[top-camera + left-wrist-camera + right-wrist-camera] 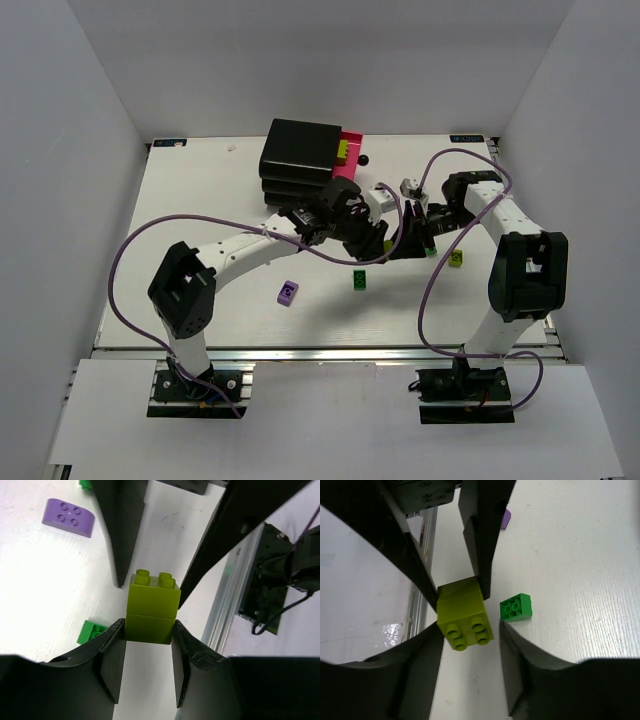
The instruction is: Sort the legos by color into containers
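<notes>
Lime-yellow plastic, two bricks stacked as one block [151,607], is held between the fingers of the left gripper [148,650] at the centre of the left wrist view. The jaws are narrow and pressed on the lower brick. The right gripper [470,630] is placed around the studded end of the same block; its jaws stand wider, and contact with the block cannot be confirmed.

Risks, as judged from this position:
- If the right jaws close off-centre, the block may be twisted out of the left grip and dropped.
- If the two bricks are pulled apart at an angle, one half may be flicked onto the table.
- The fingers of both arms are interleaved, so a collision may be caused by any sideways move.

A green brick [516,607] lies on the table just right of the block in the right wrist view. A purple brick [288,292] lies at lower centre-left of the top view.

The cabinet [298,160] stands at upper centre, with one pink drawer [349,153] pulled out; a lime-yellow piece is seen in it.

The table [200,200] is white, matt and lightly scuffed. It is enclosed by plain white walls on three sides.
</notes>
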`<action>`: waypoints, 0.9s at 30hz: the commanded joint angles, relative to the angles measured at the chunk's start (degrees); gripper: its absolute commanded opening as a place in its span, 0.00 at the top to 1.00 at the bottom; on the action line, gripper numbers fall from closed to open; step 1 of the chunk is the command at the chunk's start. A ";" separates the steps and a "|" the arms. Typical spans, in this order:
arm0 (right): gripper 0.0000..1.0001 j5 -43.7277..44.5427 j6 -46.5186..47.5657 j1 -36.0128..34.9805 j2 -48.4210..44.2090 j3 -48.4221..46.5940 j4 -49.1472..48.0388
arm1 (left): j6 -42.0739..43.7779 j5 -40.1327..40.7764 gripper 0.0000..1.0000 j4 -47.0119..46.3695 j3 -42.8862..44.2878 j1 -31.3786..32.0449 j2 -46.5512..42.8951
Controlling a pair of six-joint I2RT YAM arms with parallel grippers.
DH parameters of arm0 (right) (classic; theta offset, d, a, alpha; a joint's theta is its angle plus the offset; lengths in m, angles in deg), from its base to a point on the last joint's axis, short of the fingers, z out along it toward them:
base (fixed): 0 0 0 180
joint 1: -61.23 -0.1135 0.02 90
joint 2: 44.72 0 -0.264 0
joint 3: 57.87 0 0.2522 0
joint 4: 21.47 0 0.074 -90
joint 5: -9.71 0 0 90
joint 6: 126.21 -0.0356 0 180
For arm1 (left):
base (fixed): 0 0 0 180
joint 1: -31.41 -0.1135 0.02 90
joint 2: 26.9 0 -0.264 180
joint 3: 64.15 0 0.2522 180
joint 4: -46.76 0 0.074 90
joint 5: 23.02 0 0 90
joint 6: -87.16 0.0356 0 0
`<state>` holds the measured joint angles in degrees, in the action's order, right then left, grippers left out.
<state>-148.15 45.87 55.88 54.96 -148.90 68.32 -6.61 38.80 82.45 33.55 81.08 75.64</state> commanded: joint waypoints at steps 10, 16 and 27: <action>0.99 -5.88 -0.25 2.09 -0.10 -2.97 -0.88 | -0.10 -1.09 1.00 1.18 -5.01 -1.41 -5.24; 1.00 -5.53 -0.17 4.47 1.04 -4.81 -0.88 | -0.54 -0.82 1.00 0.30 -10.29 -4.49 -9.55; 1.00 1.83 -15.51 4.64 -1.49 -3.59 -20.13 | -4.30 6.09 1.00 -1.98 -6.17 -7.21 -9.47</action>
<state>-149.26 39.31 60.54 56.03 -152.14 61.61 -8.91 40.28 81.97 23.70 74.89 68.82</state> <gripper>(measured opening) 0.429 0.473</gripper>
